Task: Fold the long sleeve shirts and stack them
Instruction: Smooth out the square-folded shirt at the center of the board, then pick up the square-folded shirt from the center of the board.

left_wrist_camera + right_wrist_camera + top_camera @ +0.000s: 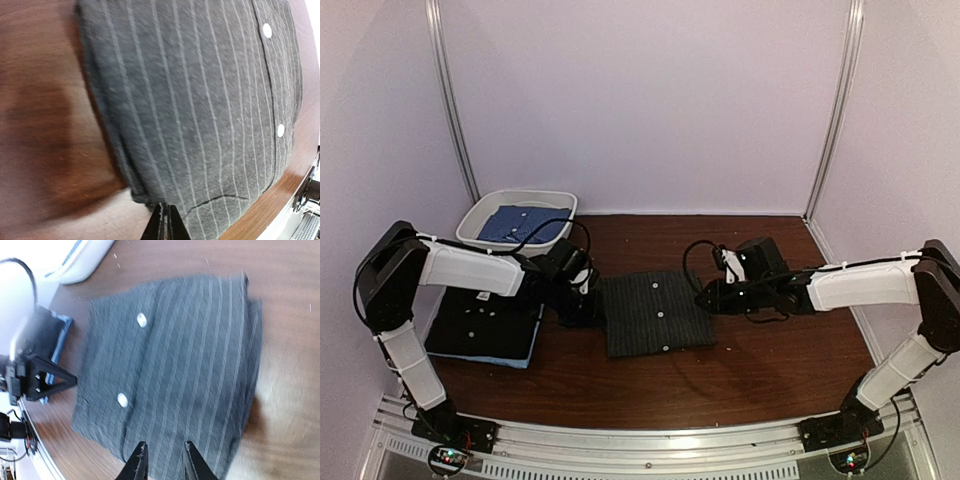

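The charcoal pinstriped shirt (655,312) lies at the middle of the worktop (650,395), folded to a compact rectangle with its button placket up. The step in hand therefore looks to be moving it onto the stack at its 9 o'clock, where a black shirt (480,322) sits on a light blue shirt (527,356). A blue shirt (525,225) lies in the tub (478,222) at about 11 o'clock. The left fingers (165,225) are pressed together at the pinstriped shirt's 9 o'clock edge, their tips right at a corner of the fold, and whether any cloth is pinched between them cannot be told. The right fingers (704,297) stand partly apart at the 3 o'clock edge, low over the cloth and holding nothing. To do this well, each side should take all the layers of its edge at once, not just the top ply, because the wrist views show several loose plies there that would likely fall open if only one were lifted. The left fingers would probably need to part and bite deeper, and the right should slide under the bottom layer before closing. Both sides should lift level and together, with the cloth lightly taut between them so the middle does not sag. Then carry it toward 9 o'clock and lower it square on the black shirt, edges matched, before letting go.
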Tool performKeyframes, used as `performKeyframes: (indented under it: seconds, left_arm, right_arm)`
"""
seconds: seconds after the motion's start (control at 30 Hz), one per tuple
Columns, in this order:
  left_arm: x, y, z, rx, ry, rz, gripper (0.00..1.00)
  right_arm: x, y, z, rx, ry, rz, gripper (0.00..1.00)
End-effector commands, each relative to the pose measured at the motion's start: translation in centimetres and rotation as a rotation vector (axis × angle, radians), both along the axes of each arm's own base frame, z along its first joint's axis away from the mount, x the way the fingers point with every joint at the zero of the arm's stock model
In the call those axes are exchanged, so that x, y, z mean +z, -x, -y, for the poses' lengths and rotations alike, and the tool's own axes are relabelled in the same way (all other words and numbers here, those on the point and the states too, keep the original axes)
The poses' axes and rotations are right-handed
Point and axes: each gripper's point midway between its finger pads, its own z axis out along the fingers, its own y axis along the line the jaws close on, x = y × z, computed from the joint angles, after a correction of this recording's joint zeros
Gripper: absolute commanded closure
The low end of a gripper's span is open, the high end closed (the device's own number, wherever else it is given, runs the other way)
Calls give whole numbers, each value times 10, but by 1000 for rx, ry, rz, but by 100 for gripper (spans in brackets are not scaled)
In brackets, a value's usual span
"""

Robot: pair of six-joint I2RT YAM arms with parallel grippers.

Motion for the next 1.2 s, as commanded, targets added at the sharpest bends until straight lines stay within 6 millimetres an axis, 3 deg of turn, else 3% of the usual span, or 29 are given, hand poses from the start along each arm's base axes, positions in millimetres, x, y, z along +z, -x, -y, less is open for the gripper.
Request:
performKeyframes:
  seconds: [0.0,0.23,0.4,0.57,0.7,1.17]
  left_arm:
    - [21,-16,2,9,67,57,92]
    - [17,-27,-7,41,69,56,81]
    - [11,-35,-7,57,78,48,73]
    - [-3,-34,-7,57,64,17,69]
    - [-13,-31,-8,61,51,-11,68]
    - [-33,-24,-10,77,20,-77,64]
  right_arm:
    - [20,-30,-5,-29,20,84,74]
    - [12,-77,-12,-35,-3,80,75]
    - [-11,-93,-6,-39,-8,39,75]
    - [-37,-98,2,-42,-12,-11,75]
    - [-47,-100,7,-48,-19,-29,75]
    - [-52,-96,17,-68,-9,-27,75]
